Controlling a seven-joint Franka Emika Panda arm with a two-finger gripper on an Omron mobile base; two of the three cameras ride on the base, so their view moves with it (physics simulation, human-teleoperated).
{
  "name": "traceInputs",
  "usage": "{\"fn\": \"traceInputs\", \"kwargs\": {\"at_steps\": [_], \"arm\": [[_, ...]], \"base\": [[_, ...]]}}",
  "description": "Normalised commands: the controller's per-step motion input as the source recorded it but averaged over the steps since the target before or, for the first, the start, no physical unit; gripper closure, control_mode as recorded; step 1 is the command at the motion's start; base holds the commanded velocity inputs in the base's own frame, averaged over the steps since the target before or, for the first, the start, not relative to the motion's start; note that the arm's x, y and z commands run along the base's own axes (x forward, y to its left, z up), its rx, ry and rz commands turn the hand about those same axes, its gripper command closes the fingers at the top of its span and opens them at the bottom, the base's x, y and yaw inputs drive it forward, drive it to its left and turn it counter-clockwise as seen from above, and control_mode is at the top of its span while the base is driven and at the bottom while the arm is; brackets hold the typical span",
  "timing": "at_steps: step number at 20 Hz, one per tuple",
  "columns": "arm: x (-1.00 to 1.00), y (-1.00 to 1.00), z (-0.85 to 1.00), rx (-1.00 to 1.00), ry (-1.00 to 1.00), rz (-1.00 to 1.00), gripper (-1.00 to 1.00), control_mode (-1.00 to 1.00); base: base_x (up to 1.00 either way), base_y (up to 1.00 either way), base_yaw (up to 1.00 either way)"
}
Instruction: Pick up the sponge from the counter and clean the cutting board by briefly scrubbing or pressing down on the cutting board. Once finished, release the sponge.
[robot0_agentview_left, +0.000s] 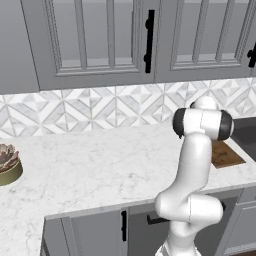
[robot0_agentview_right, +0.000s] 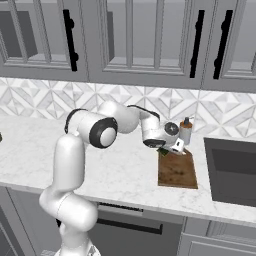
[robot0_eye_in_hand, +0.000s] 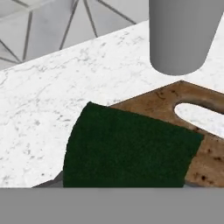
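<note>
The gripper (robot0_agentview_right: 167, 146) is seen lowered over the far left corner of the cutting board (robot0_agentview_right: 177, 171), which lies flat on the counter (robot0_agentview_right: 120, 170) just left of a dark sink (robot0_agentview_right: 232, 170). The sponge (robot0_eye_in_hand: 127, 151) is held between the closed jaws, its dark green scouring top filling the lower part of the hand view. It is set across the corner of the board, so that part of it overhangs the white marble. The board's cut-out handle slot (robot0_eye_in_hand: 199, 118) is seen to the right of the sponge. A grey cylindrical container (robot0_eye_in_hand: 181, 35) stands on the counter just beyond the board's far edge. A potted succulent (robot0_agentview_left: 7, 164) is placed well apart, at the far left of the counter.
</note>
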Motion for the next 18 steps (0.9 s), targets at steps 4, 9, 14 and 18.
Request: {"fn": "traceInputs", "kwargs": {"at_steps": [4, 9, 14, 18], "arm": [[0.0, -0.68, -0.33, 0.1, -0.06, -0.04, 1.0, -1.0], [-0.03, 0.41, -1.0, -0.1, 0.03, 0.0, 1.0, -1.0], [-0.18, 0.82, -1.0, -0.12, 0.15, 0.0, 1.0, -1.0], [-0.86, -0.35, 0.11, 0.01, 0.09, -0.08, 1.0, -1.0]], "base": [[0.0, 0.0, 0.0], [0.0, 0.0, 0.0], [0.0, 0.0, 0.0], [0.0, 0.0, 0.0]]}}
